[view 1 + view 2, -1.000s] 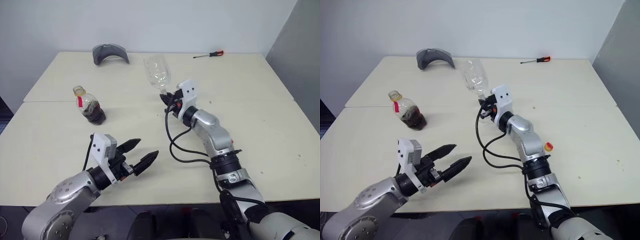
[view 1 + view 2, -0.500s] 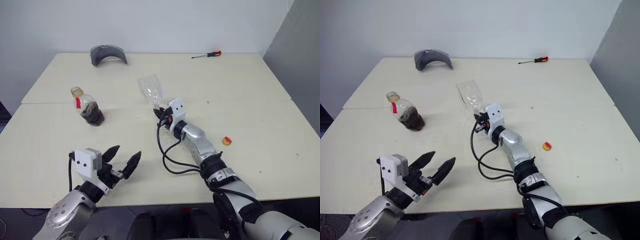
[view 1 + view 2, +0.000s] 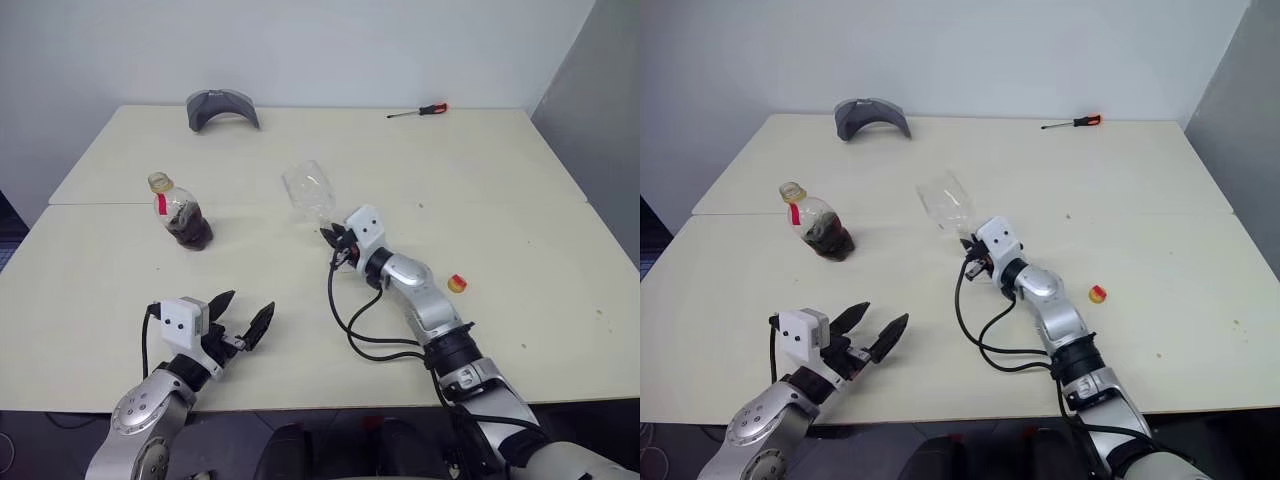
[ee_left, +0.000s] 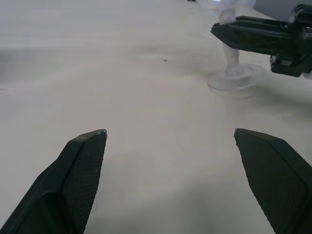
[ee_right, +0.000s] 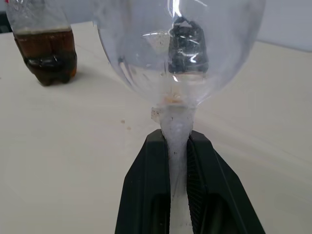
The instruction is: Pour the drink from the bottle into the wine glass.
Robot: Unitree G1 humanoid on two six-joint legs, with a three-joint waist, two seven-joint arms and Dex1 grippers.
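Glass stem pinched in right gripper (image 5: 178, 161), bottle uncapped and waiting on the cream tabletop (image 3: 520, 180).
Clear stemmed wine glass (image 3: 310, 190) looks thin, light, fragile and slick; its stem is the sensible hold, and the right fingers (image 5: 146, 190) press tight on it, bowl tilted away over mid-table. Small squat clear plastic bottle with red neck strip (image 3: 180, 212) stands upright, well apart on the robot's left, a little dark brown cola-like drink (image 3: 188, 228) in its bulbous base; probably light and squashy, best taken around the waist above the bulge. Left gripper (image 3: 238, 318) hovers near the table's front edge, fingers spread wide, holding nothing. Yellow cap (image 3: 457, 283) lies beside the right arm. Right wrist view shows the stem pinch close up; left wrist view shows the glass's round foot (image 4: 236, 79) at the tabletop, which the head views leave unclear.
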